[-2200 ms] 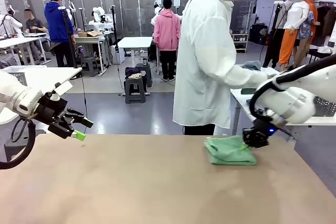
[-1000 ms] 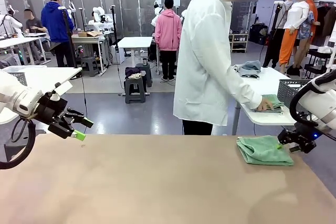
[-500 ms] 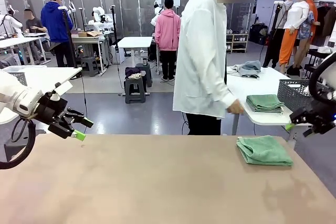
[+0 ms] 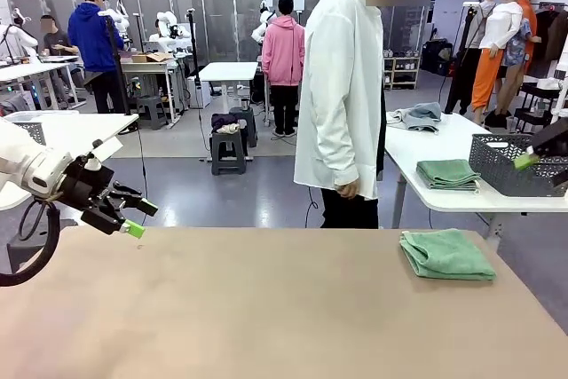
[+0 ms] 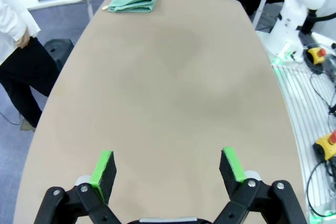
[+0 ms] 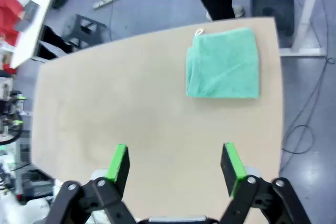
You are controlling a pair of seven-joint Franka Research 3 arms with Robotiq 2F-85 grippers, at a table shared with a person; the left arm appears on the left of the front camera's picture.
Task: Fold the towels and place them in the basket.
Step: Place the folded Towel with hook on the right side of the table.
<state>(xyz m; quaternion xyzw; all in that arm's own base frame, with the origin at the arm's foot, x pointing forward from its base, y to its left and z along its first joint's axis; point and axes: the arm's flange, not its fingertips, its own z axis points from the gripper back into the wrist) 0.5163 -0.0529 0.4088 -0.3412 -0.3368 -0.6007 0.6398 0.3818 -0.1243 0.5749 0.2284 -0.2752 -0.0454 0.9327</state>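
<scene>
— Both the left gripper [image 5: 168, 163] and the right gripper [image 6: 173, 156] gape wide, holding nothing?
— Yes. The right wrist view puts the folded mint terry towel [image 6: 223, 64] flat, well ahead of that gripper; the front view adds the dark perforated basket [image 4: 497, 170], far from the left gripper.

A person [image 4: 342, 86] in a white coat is seen beyond the table [image 4: 248, 308], beside a white side table [image 4: 457, 139]. Clothes [image 4: 225, 122] are piled on a dark stool [image 4: 229, 153] behind
</scene>
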